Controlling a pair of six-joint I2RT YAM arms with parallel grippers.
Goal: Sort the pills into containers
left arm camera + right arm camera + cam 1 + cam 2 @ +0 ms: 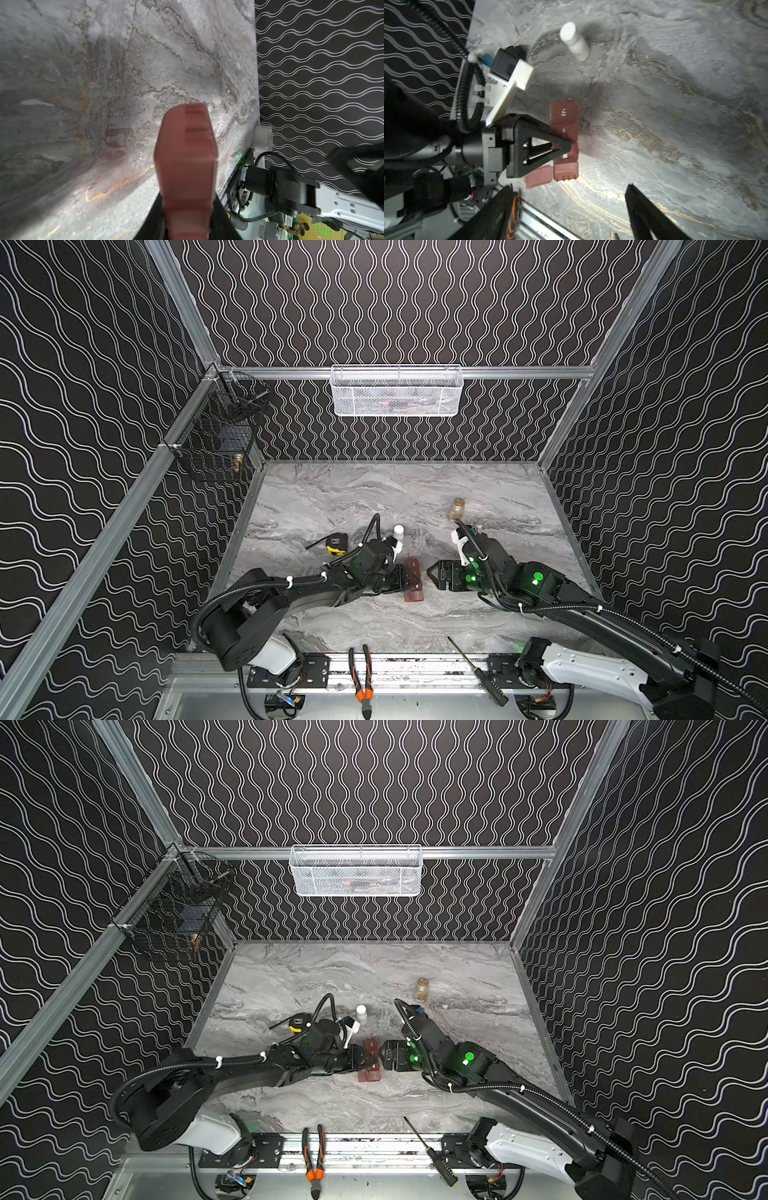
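Note:
The containers [414, 594] [369, 1074] are a reddish-brown strip of joined lidded compartments, lying mid-table in both top views. My left gripper [405, 578] [360, 1058] [187, 220] is shut on the strip's side, and the strip [187, 145] fills the middle of the left wrist view. In the right wrist view the strip [564, 113] shows white marks, and its end compartment [566, 170] has its lid [538, 176] flipped open. My right gripper [432, 572] [385, 1054] [569, 186] stands open just right of the strip, holding nothing. No pills are in view.
A white bottle [398, 533] [575, 41] stands behind the left gripper, an amber bottle [457, 509] farther back right. A tape measure [337, 543] lies at the left. Pliers [360, 680] and a screwdriver [478, 672] lie on the front rail. Wire baskets [397, 391] [216, 439] hang on the walls.

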